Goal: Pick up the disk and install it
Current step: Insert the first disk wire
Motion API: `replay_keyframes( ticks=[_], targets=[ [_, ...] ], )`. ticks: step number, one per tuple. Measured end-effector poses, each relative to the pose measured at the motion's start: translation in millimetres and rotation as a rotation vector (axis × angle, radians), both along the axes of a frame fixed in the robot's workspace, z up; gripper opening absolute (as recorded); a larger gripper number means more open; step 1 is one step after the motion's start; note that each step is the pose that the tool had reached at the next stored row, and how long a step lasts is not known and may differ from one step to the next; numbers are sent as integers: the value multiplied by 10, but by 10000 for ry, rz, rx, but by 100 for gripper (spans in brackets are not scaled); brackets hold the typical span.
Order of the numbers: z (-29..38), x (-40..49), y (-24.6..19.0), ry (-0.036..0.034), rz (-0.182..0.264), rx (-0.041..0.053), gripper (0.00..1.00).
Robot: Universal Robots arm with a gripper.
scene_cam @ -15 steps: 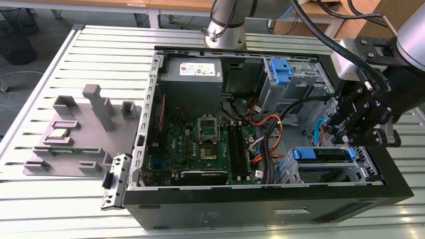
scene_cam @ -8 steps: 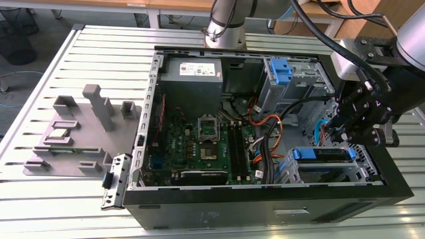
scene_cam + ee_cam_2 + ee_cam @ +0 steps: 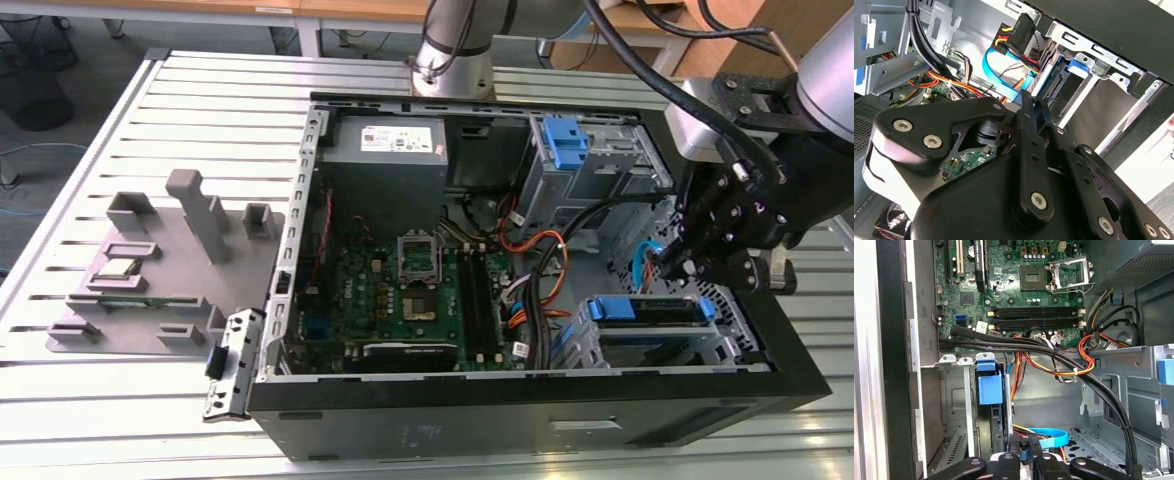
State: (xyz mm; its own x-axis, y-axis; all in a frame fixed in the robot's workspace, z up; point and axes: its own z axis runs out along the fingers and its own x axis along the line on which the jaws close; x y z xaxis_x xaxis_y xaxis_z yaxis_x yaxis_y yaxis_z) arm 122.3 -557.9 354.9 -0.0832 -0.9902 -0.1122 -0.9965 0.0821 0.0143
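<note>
In the exterior view the gripper (image 3: 681, 268) hangs at the right of the frame, its black linkage covering whatever lies under its tips. In both wrist views the fingers (image 3: 1026, 112) stand drawn nearly together with only a slim gap. Whether they touch or pinch anything cannot be made out, since the gripper's own body (image 3: 1026, 457) blocks that spot. The computer case (image 3: 534, 415) lies open on the slatted table (image 3: 134, 420). In its lower right corner a metal drive bay (image 3: 667, 352) holds the disk (image 3: 650, 310), which sits between blue rails just below the gripper. In the first wrist view the disk (image 3: 996, 422) shows edge-on in the bay, partly behind a blue tab (image 3: 989, 389). A blue cable (image 3: 1051, 433) curls beside it. The motherboard (image 3: 400, 290) fills the case's middle, and a second blue bracket (image 3: 563, 140) sits in the upper right bay.
</note>
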Motion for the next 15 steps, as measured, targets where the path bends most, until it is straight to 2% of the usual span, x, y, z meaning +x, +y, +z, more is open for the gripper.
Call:
replay_keyframes(
  ticks=[1,6,7,15],
  targets=[
    [0,0,0,0,0,0,20],
    [0,0,0,0,0,-2,20],
    [0,0,0,0,0,-2,16],
    [0,0,0,0,0,-3,16]
  ],
)
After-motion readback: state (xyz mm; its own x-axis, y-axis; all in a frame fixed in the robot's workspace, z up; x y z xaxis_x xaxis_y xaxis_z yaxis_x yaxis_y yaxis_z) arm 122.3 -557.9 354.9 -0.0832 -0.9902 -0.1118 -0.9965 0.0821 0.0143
